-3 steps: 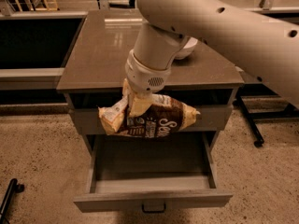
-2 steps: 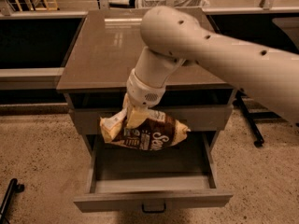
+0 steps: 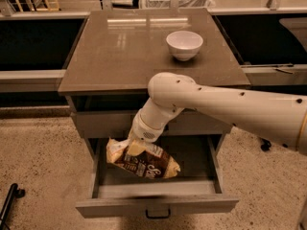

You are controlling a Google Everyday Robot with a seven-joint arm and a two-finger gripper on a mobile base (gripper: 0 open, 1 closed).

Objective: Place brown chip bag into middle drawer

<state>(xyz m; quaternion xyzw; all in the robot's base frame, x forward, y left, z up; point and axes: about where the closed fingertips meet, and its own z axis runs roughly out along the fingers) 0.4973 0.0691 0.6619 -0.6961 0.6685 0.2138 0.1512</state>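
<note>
The brown chip bag (image 3: 149, 165), dark brown with cream ends, hangs tilted inside the pulled-out middle drawer (image 3: 158, 206), over its left half. My gripper (image 3: 135, 148) points down from the white arm and is shut on the bag's upper left part. The arm comes in from the right and crosses in front of the cabinet. The drawer's small dark handle (image 3: 157, 215) shows at its front. The drawer floor under the bag is partly hidden.
A white bowl (image 3: 184, 44) stands on the brown cabinet top (image 3: 120, 56). A shut grey drawer front (image 3: 98, 123) sits above the open drawer. Dark shelving flanks the cabinet. A black wheeled leg (image 3: 10, 200) stands on the floor at the lower left.
The arm has lowered and moved forward, carrying the chip bag from in front of the upper drawer down into the open middle drawer. The white bowl is now uncovered.
</note>
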